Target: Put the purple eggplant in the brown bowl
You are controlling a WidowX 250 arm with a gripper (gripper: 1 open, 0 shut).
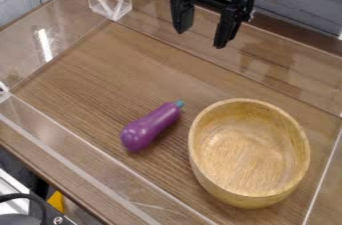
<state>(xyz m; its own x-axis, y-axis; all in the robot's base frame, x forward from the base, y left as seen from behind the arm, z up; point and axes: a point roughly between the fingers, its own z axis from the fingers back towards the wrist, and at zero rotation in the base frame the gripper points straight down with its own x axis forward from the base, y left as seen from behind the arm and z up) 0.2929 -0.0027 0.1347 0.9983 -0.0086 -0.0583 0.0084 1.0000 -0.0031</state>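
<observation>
The purple eggplant (151,127) lies on the wooden table, glossy, with its small teal stem tip pointing up and right. Just to its right stands the brown bowl (250,192), wide, light wood, with nothing in its hollow. The eggplant's stem end is close to the bowl's left rim but apart from it. My black gripper (205,24) hangs well above and behind both, at the top middle of the view. Its fingers (178,17) point down, spread apart, with nothing between them.
Low clear plastic walls (40,54) fence the wooden table on all sides. A clear triangular stand (108,2) sits at the back left. Bare wood (120,74) stretches between the gripper and the eggplant.
</observation>
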